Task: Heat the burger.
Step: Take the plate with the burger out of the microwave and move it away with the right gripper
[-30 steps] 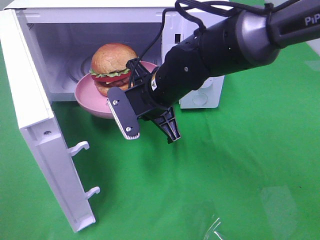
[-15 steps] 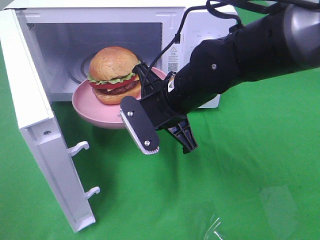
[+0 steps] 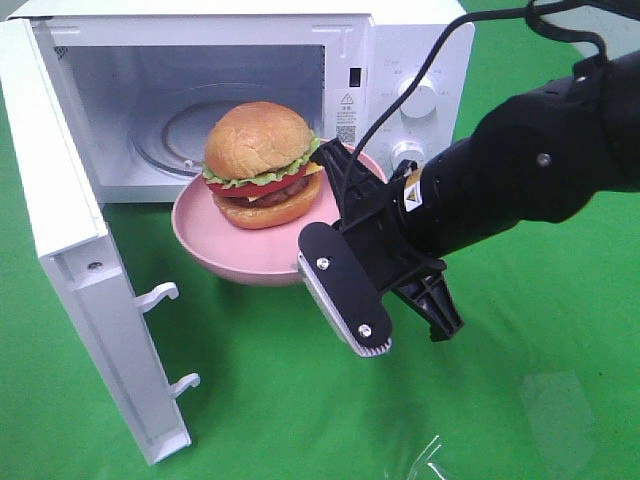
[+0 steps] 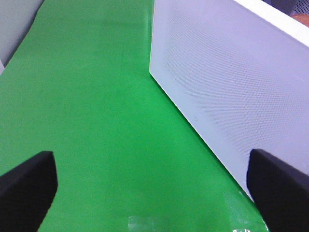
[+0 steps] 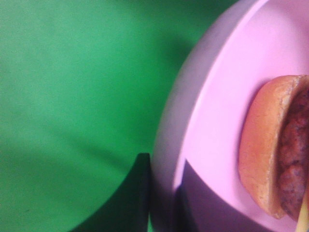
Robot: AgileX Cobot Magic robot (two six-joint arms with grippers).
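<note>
Since the earlier frames, the right gripper [image 3: 340, 195], clamped on the round pink plate [image 3: 205, 235], has drawn the golden-bun burger [image 3: 260, 165] out before the open white microwave [image 3: 400, 40]; heating apparently complete.

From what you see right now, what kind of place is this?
Probably a staged kitchen test bench, not a real kitchen: a white microwave with its door open, a burger on a pink plate, all over green cloth.

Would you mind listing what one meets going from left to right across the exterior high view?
Microwave door → burger on the pink plate → right end effector gripping the plate's rim → control knobs → right arm.
</note>
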